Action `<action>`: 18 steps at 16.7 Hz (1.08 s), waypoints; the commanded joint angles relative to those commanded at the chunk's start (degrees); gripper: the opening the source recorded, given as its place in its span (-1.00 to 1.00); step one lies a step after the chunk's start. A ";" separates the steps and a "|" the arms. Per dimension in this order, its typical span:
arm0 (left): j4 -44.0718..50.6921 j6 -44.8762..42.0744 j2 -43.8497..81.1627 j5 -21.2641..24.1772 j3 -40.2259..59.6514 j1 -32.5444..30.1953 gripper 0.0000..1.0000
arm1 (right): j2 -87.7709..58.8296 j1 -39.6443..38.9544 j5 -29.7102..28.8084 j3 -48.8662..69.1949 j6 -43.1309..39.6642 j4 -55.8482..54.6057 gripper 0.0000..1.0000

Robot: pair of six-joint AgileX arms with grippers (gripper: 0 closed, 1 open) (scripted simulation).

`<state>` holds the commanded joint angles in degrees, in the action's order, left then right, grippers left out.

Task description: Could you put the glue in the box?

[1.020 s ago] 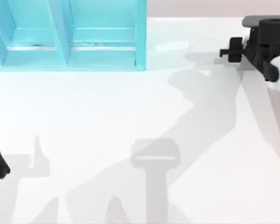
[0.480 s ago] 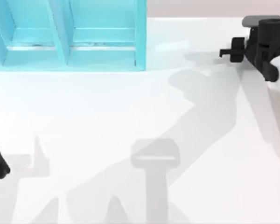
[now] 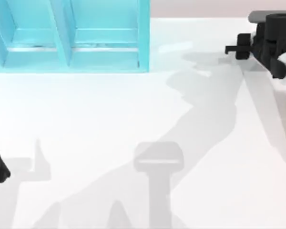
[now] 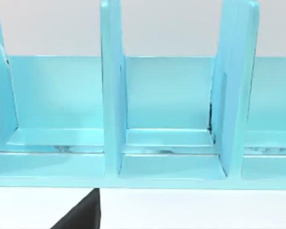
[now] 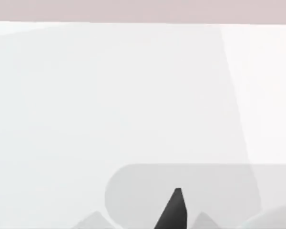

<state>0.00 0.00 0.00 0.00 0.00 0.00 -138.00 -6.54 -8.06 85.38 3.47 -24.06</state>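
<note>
Box [image 3: 71, 36] dividers plainest from left wrist.

Overhead camera above white table [image 3: 133, 119]; left wrist camera close, facing teal box [image 4: 171, 95], shared with overhead.

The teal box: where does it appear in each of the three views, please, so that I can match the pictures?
Top view: the teal box is at the upper left, on the far side of the white table.
Left wrist view: it spans the picture, with its open compartments facing the camera and the table in front.
Right wrist view: not in it; the camera faces the table.
Shared landmark: the white table.
</note>
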 joint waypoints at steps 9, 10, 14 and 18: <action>0.00 0.00 0.00 0.00 0.00 0.00 1.00 | 8.87 0.08 0.07 3.14 0.06 13.14 -1.00; 0.00 0.00 0.00 0.00 0.00 0.00 1.00 | 9.80 0.07 0.10 3.61 0.06 14.12 -1.00; 0.00 0.00 0.00 0.00 0.00 0.00 1.00 | 9.92 0.03 0.15 3.77 0.15 14.35 -1.00; 0.00 0.00 0.00 0.00 0.00 0.00 1.00 | 11.38 3.14 1.99 4.24 -3.37 17.80 -1.00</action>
<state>0.00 0.00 0.00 0.00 0.00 0.00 -126.62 -3.39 -6.07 89.62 0.11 -6.25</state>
